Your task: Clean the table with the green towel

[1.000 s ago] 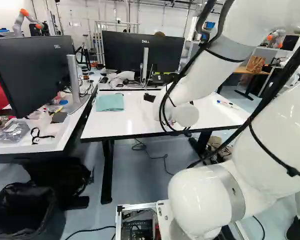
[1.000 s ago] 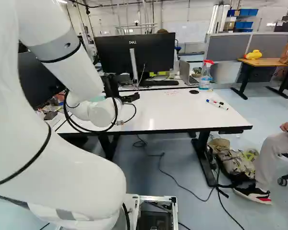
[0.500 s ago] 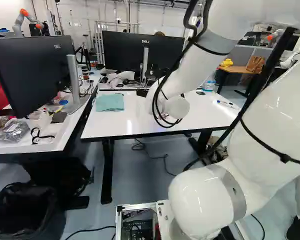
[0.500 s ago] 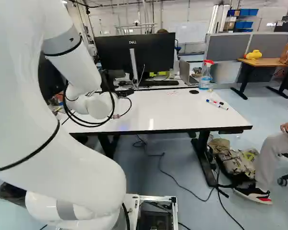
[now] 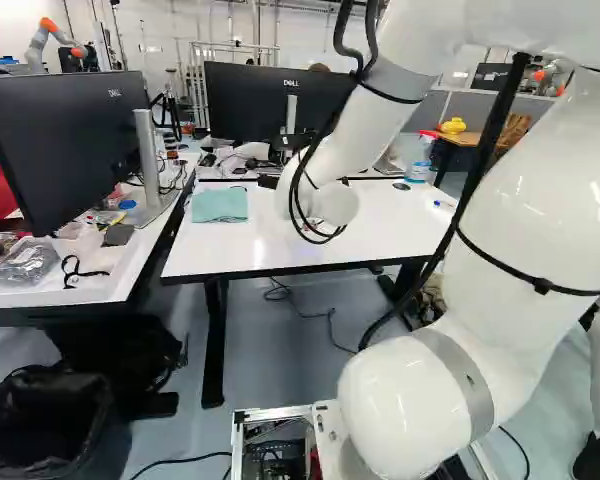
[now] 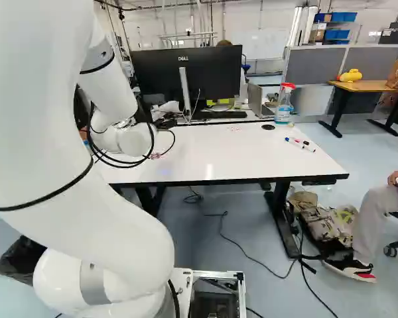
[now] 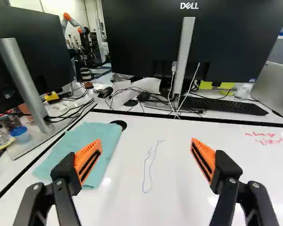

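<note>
My gripper [image 6: 166, 122] shows only as a black part beyond the white wrist in the right base view. In the wrist view the gripper [image 7: 145, 145] stands open, orange pads wide apart, nothing held. The green towel [image 5: 220, 205] lies flat on the left end of the white table [image 5: 205, 254]. Seen from the wrist, one finger overlaps the towel [image 7: 104, 133]; contact cannot be told. A blue pen scribble [image 7: 149, 167] on the tabletop shows between and ahead of the fingers. Red handwriting [image 7: 266, 138] lies farther off, beyond the other finger.
Monitors [image 5: 270, 103] stand behind the table and on the left desk [image 5: 92, 280]. A spray bottle [image 6: 284, 105], a black disc [image 6: 268, 126] and markers [image 6: 300, 143] are on or by the table's right part. Another robot [image 5: 55, 38] is far back. A seated person is at the right.
The arm's wrist has swung left over the table, closer to the towel in the left base view, uncovering the spray bottle there. The base and the towel have stayed put.
</note>
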{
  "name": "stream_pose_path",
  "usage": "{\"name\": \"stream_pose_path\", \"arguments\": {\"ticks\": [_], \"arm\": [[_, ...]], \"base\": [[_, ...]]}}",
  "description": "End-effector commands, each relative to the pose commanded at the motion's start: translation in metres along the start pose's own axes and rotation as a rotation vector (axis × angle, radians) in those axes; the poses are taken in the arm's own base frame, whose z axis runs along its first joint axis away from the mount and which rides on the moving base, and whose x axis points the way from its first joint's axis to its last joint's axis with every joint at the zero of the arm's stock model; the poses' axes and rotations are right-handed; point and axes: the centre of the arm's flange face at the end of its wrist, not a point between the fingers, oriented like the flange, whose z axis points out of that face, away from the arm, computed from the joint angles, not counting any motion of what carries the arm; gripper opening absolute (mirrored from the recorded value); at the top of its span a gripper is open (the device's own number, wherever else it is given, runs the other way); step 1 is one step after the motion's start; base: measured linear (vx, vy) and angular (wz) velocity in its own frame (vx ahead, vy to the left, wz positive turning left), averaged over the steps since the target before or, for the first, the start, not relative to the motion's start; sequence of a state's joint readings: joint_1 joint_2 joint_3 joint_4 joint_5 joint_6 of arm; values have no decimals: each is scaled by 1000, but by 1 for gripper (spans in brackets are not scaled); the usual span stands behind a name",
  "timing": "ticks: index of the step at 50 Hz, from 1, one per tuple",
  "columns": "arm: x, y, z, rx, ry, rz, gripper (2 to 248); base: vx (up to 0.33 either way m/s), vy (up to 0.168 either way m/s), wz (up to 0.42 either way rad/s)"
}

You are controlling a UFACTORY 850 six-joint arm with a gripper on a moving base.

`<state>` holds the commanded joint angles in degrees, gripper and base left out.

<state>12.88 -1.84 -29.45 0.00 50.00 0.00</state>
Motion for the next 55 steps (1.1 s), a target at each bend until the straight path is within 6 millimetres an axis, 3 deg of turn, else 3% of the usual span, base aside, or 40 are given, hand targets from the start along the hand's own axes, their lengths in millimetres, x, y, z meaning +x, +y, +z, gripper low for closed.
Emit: {"name": "stream_pose_path", "arguments": {"ticks": [55], "arm": [[12,-70,78,134,-5,-30,247]], "base": [[0,0,0]]}}
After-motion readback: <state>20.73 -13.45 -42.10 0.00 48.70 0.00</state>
